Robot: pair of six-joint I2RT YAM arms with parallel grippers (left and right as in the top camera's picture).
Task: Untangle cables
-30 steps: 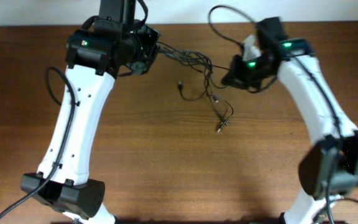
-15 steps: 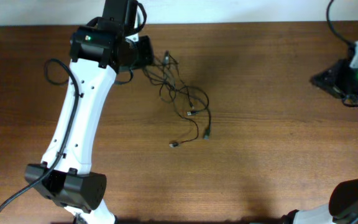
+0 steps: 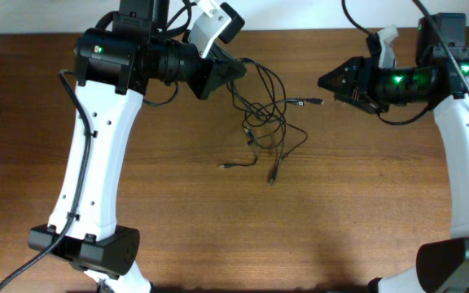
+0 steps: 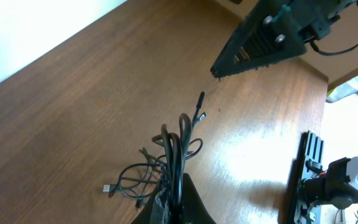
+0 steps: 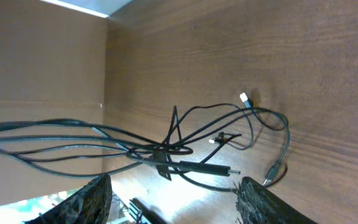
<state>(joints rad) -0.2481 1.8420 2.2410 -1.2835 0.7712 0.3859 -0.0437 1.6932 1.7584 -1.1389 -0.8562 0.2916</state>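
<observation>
Currently, the thin black flexible cables (image 4: 176,160) form one tangle fanning out from the black left claw (image 3: 226,72), which is clamped on their gathered strands above the brown wooden bench (image 3: 340,203). The black right claw (image 3: 322,81), spread and empty, faces the left claw across the tangle. Recommended: grip one free plug end only, then draw it away slowly.

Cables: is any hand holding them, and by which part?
The left hand holds the cables by a bunch of strands at one end of the tangle. The right hand is open and holds nothing.
</observation>
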